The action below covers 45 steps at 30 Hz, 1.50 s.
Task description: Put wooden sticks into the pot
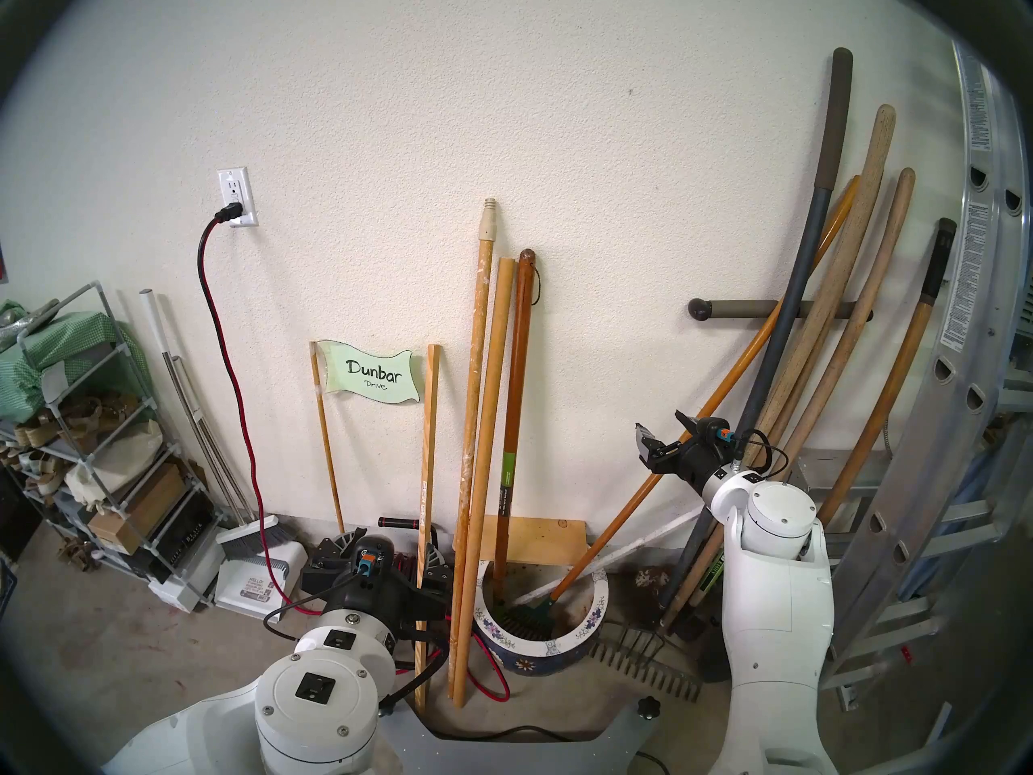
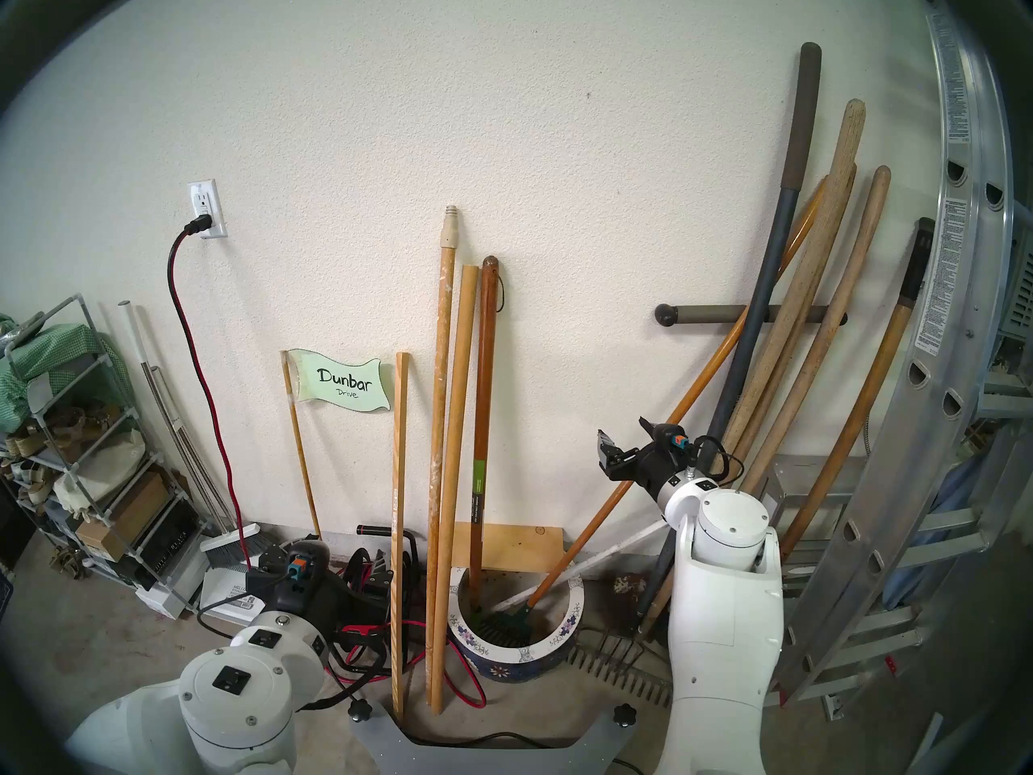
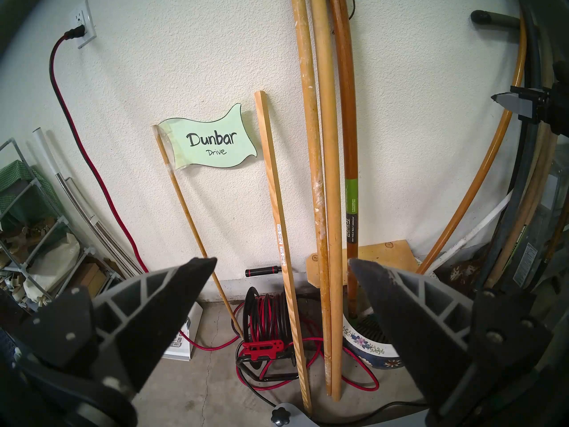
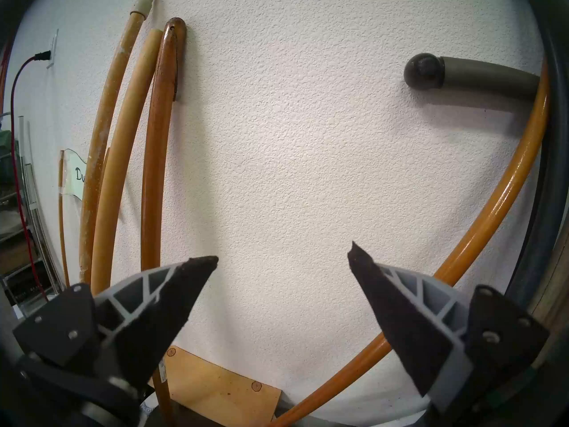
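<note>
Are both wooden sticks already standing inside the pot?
No: both wooden sticks rest with their bottom ends on the concrete floor, left of the pot, tops leaning on the wall.

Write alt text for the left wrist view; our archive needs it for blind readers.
The open left gripper faces two tan wooden sticks leaning on a white wall, their feet on the floor beside a blue floral pot. Left of them stand a thin square stick and a Dunbar Drive sign.

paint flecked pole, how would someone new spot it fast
Find the blue flowered pot by the wall. Left of it, two tan poles stand on the floor, leaning on the wall. The paint-flecked pole is the taller, left one, with a cream threaded tip; its neighbour is flat-ended.
</note>
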Each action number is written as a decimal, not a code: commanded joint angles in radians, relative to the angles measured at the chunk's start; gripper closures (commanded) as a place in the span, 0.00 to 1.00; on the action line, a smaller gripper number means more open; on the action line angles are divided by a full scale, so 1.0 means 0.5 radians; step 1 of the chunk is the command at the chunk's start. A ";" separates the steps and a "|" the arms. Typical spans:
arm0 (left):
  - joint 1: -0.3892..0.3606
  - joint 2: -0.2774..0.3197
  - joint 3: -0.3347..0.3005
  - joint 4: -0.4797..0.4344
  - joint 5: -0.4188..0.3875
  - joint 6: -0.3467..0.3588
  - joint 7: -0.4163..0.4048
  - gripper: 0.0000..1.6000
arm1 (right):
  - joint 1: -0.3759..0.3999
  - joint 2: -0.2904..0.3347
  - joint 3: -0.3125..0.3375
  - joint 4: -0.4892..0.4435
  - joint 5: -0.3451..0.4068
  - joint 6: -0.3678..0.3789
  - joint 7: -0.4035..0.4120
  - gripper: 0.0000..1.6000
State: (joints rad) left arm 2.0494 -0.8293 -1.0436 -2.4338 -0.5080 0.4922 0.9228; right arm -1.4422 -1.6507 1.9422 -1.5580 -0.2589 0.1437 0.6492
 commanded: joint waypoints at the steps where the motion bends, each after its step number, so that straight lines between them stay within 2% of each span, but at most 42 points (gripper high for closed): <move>1: 0.001 0.002 -0.001 0.000 -0.001 0.001 -0.001 0.00 | 0.000 0.000 0.000 -0.001 0.000 0.000 0.000 0.00; 7: 0.002 0.002 -0.001 0.000 -0.001 0.001 -0.001 0.00 | 0.000 0.000 0.000 -0.001 0.000 0.000 0.000 0.00; 11: -0.038 0.036 0.032 0.036 0.082 -0.098 -0.061 0.00 | 0.000 0.000 0.000 -0.001 0.000 0.000 0.000 0.00; 13: -0.048 0.087 0.030 0.063 0.116 -0.154 -0.118 0.00 | 0.000 0.000 0.000 -0.001 0.000 0.000 0.000 0.00; 21: -0.051 0.261 -0.135 0.184 0.064 -0.450 -0.388 0.00 | 0.000 0.000 0.000 -0.001 0.000 0.000 0.000 0.00; 27: -0.151 0.307 -0.199 0.352 -0.022 -0.592 -0.609 0.00 | 0.000 0.000 0.000 -0.001 0.000 0.000 0.000 0.00; 33: -0.301 0.252 -0.226 0.551 -0.100 -0.660 -0.820 0.00 | 0.000 0.000 0.000 -0.001 0.000 0.000 0.000 0.00; 40: -0.515 0.189 -0.194 0.758 -0.130 -0.652 -1.038 0.00 | 0.000 0.000 0.000 -0.001 0.000 0.000 0.000 0.00; 41: -0.492 0.155 -0.234 0.766 -0.108 -0.641 -1.077 0.00 | 0.000 0.000 0.000 -0.001 0.000 0.000 0.000 0.00; 42: -0.550 0.143 -0.206 0.812 -0.113 -0.638 -1.107 0.00 | 0.000 0.000 0.000 -0.001 0.000 0.000 0.000 0.00; 45: -0.613 0.071 -0.228 0.898 -0.099 -0.627 -1.222 0.00 | 0.000 0.000 0.000 -0.001 0.000 0.000 0.000 0.00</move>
State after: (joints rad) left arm 1.8429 -0.7276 -1.1497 -2.0544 -0.5644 0.1689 0.4018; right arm -1.4422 -1.6507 1.9424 -1.5577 -0.2589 0.1437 0.6492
